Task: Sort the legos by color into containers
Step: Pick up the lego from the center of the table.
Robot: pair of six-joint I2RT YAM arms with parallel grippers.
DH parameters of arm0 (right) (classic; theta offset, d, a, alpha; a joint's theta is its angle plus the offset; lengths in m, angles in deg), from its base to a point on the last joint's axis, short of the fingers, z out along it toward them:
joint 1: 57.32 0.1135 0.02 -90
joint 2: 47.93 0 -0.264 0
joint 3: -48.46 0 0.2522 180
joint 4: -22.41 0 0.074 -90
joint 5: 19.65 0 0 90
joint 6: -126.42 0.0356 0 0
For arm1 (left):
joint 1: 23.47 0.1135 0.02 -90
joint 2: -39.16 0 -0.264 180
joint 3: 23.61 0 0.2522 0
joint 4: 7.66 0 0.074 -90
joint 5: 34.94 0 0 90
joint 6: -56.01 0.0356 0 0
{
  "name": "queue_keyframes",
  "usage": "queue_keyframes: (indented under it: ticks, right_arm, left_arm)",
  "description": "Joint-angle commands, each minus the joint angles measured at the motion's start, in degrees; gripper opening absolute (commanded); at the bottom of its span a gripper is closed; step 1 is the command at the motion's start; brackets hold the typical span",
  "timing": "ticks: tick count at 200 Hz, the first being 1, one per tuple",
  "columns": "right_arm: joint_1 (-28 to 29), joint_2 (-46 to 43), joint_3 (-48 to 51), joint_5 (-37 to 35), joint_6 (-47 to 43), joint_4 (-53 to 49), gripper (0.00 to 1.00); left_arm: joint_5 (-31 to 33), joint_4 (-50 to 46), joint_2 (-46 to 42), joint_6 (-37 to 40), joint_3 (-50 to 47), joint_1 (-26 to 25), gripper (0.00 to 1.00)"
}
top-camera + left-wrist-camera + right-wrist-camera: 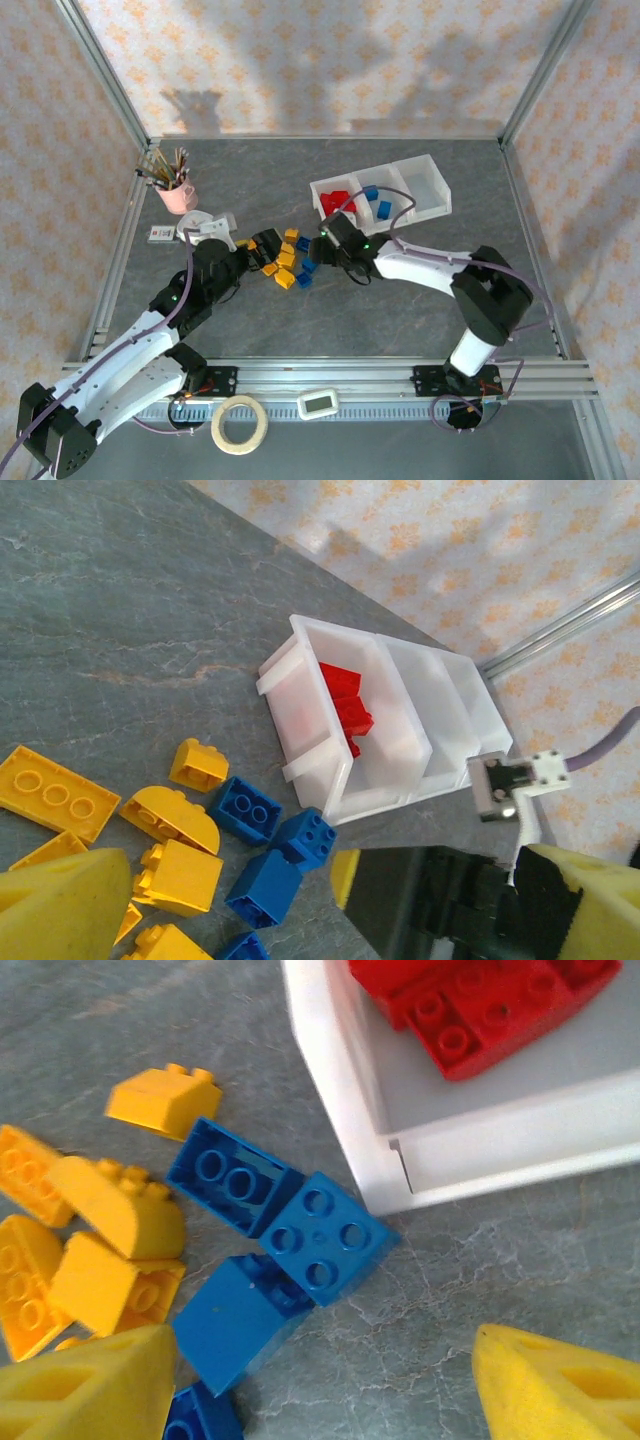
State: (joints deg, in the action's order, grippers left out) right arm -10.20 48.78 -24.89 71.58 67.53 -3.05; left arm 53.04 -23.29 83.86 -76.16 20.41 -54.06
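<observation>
Legos (pixel 320 1235) glossy plastic; bins (pixel 335 1090) translucent plastic; table (pixel 490 1260) matt, perhaps stone-look.

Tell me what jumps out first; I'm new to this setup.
A bright heap of yellow and blue legos lies mid-table. Just beyond stands the row of white containers, red bricks in its left bin, blue ones in the middle. A pink cup of pencils sits back left.

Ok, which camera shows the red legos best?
Right wrist: the red legos sit close up in the bin, studs clear, though cropped at the frame's top. Left wrist shows only part of the pile, smaller. Top external gives a small red patch.
</observation>
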Motion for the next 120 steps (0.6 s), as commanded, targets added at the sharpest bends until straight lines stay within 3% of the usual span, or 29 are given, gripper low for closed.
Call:
queue_keyframes:
  ticks: [1,79,120]
  right_arm:
    - [0.15,3.00,-2.77,-5.78,8.48,0.59,0.78]
    - [0.35,11.22,-8.31,-12.89,14.86,0.02,0.81]
    - [0.32,11.46,-7.57,-14.43,15.64,-1.63,0.79]
  left_arm:
    - [1.66,-1.29,-0.80,-0.55,-0.73,0.62,0.99]
    - [2.29,-1.91,-2.16,0.07,-1.52,0.88,0.99]
    - [2.02,-2.13,-2.26,0.16,-1.74,0.97,0.99]
